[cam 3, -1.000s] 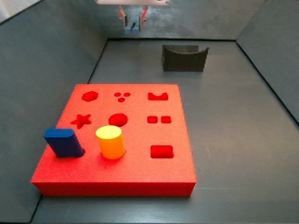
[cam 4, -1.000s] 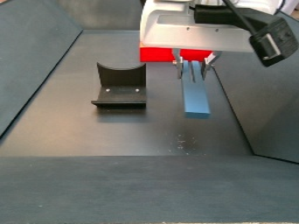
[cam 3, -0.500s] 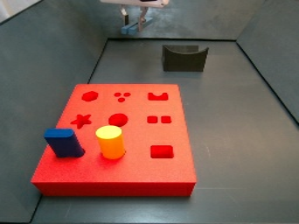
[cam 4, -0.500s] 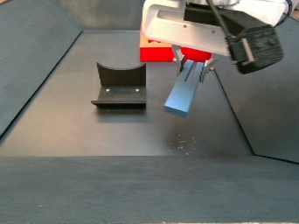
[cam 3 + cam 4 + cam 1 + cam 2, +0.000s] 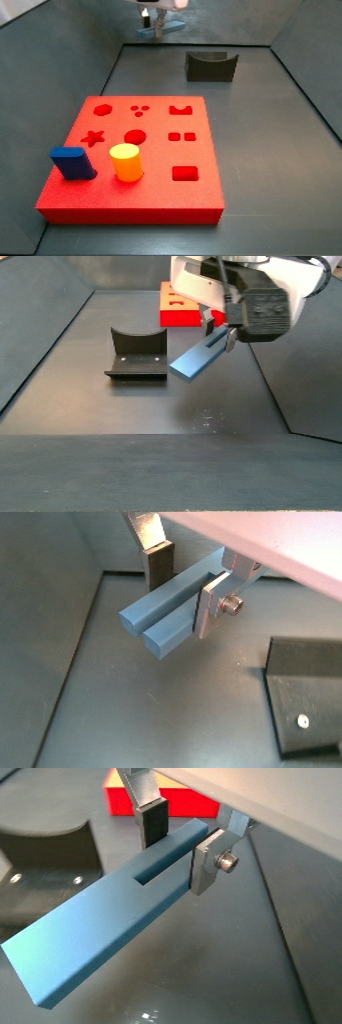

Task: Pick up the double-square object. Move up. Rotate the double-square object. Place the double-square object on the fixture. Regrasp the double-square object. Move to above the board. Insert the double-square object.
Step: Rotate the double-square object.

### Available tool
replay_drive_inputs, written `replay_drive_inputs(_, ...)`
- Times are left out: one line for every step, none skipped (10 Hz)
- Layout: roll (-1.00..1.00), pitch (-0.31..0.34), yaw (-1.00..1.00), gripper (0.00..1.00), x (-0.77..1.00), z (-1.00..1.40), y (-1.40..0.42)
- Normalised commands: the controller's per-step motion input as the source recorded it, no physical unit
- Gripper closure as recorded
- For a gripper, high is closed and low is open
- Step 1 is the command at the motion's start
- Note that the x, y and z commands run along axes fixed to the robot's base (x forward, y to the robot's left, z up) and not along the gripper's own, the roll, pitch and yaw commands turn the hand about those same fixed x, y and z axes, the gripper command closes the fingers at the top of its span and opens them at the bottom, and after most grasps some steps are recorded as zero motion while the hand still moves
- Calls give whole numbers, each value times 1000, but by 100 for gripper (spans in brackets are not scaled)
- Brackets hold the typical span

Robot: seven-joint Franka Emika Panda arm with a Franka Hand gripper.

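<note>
My gripper (image 5: 219, 332) hangs in the air beside the fixture (image 5: 136, 354), shut on the double-square object (image 5: 197, 359), a long grey-blue bar that lies level, angled toward the fixture, clear of the floor. In both wrist views the gripper (image 5: 183, 600) (image 5: 178, 853) clamps the bar (image 5: 163, 613) (image 5: 100, 928) near its slotted two-prong end, one silver finger (image 5: 210, 604) on each flat side. In a side view the gripper (image 5: 158, 18) is at the far end, left of the fixture (image 5: 210, 66), with the red board (image 5: 147, 205) in front.
A dark-blue block (image 5: 72, 163) and a yellow cylinder (image 5: 126, 162) stand on the board's near left part. Grey walls enclose the dark floor. The fixture (image 5: 314, 697) shows beside the bar in a wrist view; the board's edge (image 5: 181, 803) lies beyond the fingers.
The gripper has turned at the wrist. The bar has swung sideways, still level, its free end moving toward the fixture.
</note>
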Motion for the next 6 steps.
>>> replay_drive_inputs(-10,-6,-1000,100,39,-18,18)
replay_drive_inputs(-10,-6,-1000,100,39,-19,19)
replay_drive_inputs(-10,-6,-1000,100,39,-19,19)
replay_drive_inputs(-11,-7,-1000,100,38,-19,19)
replay_drive_inputs(-11,-7,-1000,100,38,-19,19)
replay_drive_inputs(-11,-7,-1000,100,38,-19,19)
